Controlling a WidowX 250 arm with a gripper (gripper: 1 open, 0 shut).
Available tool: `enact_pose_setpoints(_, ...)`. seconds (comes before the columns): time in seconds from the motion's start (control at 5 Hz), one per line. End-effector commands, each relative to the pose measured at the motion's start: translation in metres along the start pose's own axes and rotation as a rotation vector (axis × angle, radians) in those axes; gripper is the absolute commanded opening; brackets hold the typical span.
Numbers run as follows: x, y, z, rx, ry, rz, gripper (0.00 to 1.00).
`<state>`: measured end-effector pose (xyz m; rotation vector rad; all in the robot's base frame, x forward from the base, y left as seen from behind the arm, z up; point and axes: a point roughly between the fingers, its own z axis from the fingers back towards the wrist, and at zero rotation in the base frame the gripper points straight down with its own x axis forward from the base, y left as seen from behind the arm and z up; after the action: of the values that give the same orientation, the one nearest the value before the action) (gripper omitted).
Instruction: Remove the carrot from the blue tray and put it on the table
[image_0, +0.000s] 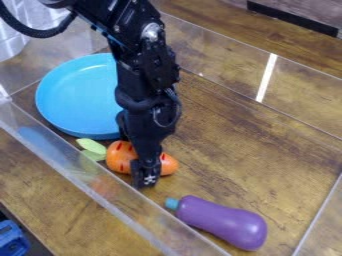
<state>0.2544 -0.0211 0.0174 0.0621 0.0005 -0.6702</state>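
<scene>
The single camera view looks down at an angle on a dark wood-grain tabletop (254, 150) bordered by clear plastic walls (60, 150). The black robot arm (140, 60) reaches down from the upper left, and its fingers (147, 172) point straight down over the carrot (123, 156). The fingers are spread wide, released, and the arm's body hides much of the carrot, so whether either fingertip touches it cannot be told. The carrot lies on its side on the tabletop, just outside the near rim of the blue tray (67, 95), its orange body partly visible on both sides of the arm and its light green leafy top (91, 146) pointing left toward the tray's edge. The blue tray sits behind and to the left of the carrot, its visible face bare. A purple eggplant (221, 222) with a small blue-green cap lies on the tabletop to the lower right, apart from the carrot and near the front wall.
</scene>
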Motion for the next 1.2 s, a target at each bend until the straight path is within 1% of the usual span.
enact_pose_setpoints(0.0, 0.007, -0.015, 0.008, -0.003, -0.007, 0.03, 1.0)
enact_pose_setpoints(0.2, 0.012, -0.019, 0.011, -0.006, -0.003, 0.077, 1.0)
enact_pose_setpoints(0.4, 0.017, -0.024, 0.01, -0.006, -0.006, -0.001, 1.0)
enact_pose_setpoints(0.6, 0.021, -0.027, 0.017, -0.002, -0.012, -0.072, 0.0)
enact_pose_setpoints(1.0, 0.003, 0.008, 0.024, 0.009, -0.013, -0.128, 0.0)
